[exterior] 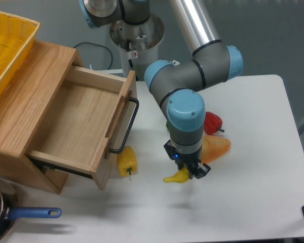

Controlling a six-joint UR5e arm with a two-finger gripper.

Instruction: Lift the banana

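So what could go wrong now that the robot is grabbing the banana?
The pincer seems to hold the banana near one end, so it might tip or slip out. The orange piece sits right beside the pincer and could get bumped. The yellow pepper lies close too, on the other side.

— Pictured: what are you made of?

— My arm (pixel 192 76) is a run of grey joint housings with light-blue round end caps and one long polished silver tube. My base (pixel 137 38) is a silver cylinder bearing a small white label with a red mark.

— And at the tip?

— My gripper (pixel 190 172) is black and compact, with a small blue light glowing on its body.
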